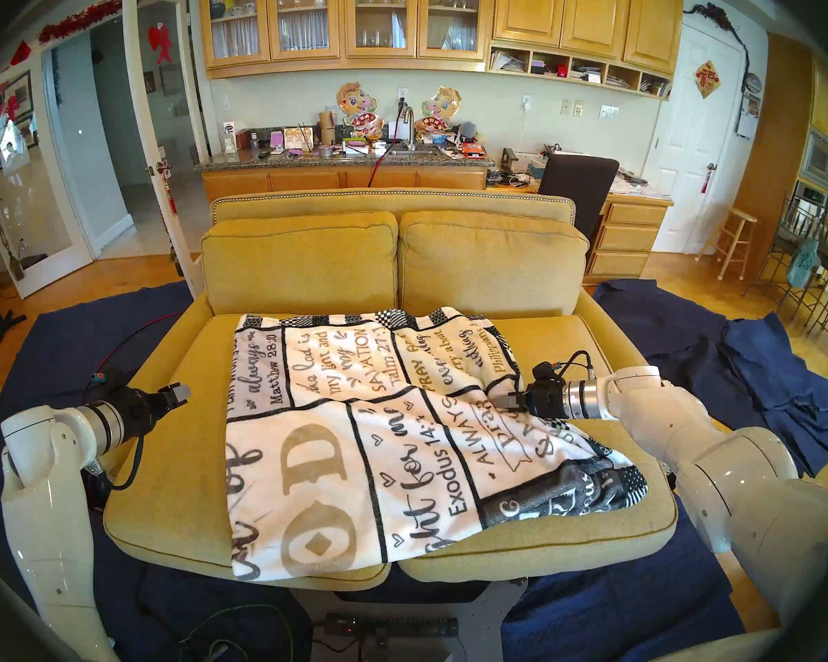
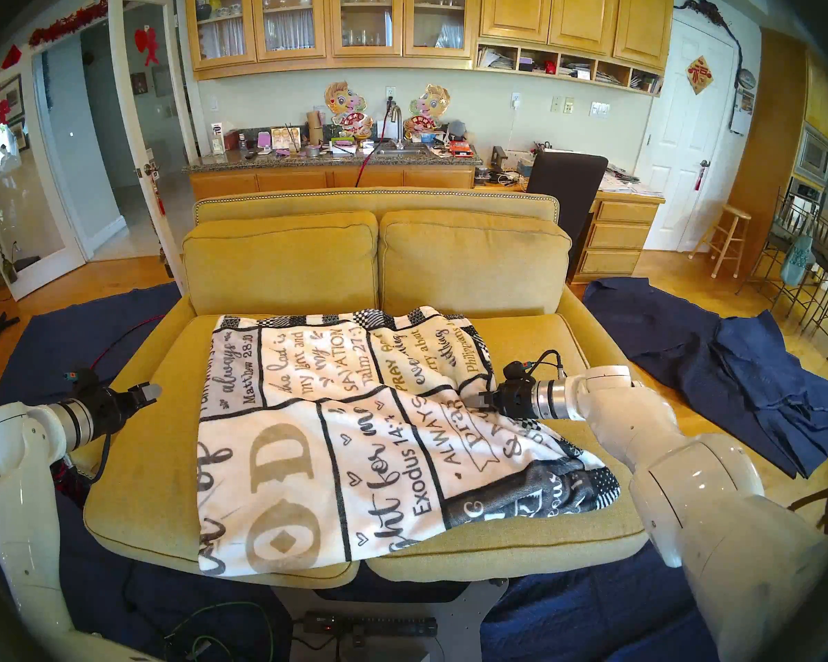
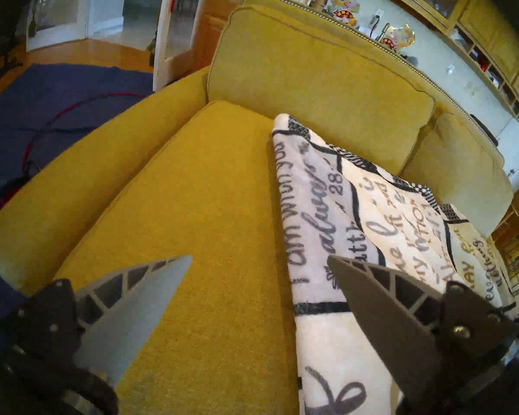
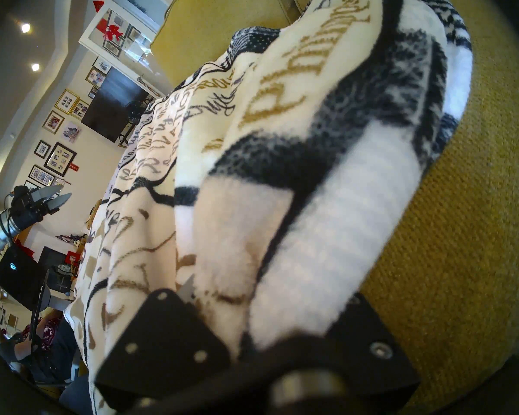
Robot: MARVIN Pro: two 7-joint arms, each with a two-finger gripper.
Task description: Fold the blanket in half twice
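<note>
Blanket (image 1: pixel 354 431): spread on the sofa seat, centre to 5 o'clock in the head view; near edge hangs over the seat front at 6 o'clock. Looks doubled once, judging by the dark underside showing at 4 o'clock.
Fold in hand: a ridge of fleece rises at 3 o'clock, pinched up, probably to carry that side over for the second fold.
Right gripper (image 1: pixel 500 401): fingers nearly closed, clamped on the blanket; fleece bunches over them in the wrist view.
Right arm: reaches in from 4 o'clock, wrist tipped slightly down, pointing towards 9 o'clock.
Left gripper (image 1: pixel 177 392): fingers wide apart, holding nothing, above bare seat at 9 o'clock, apart from the blanket's left edge.
Sofa (image 1: pixel 173 455): mustard yellow, serves as the folding surface.
Blue cloths (image 1: pixel 761 369): on the floor beside the sofa, at 3 o'clock.
</note>
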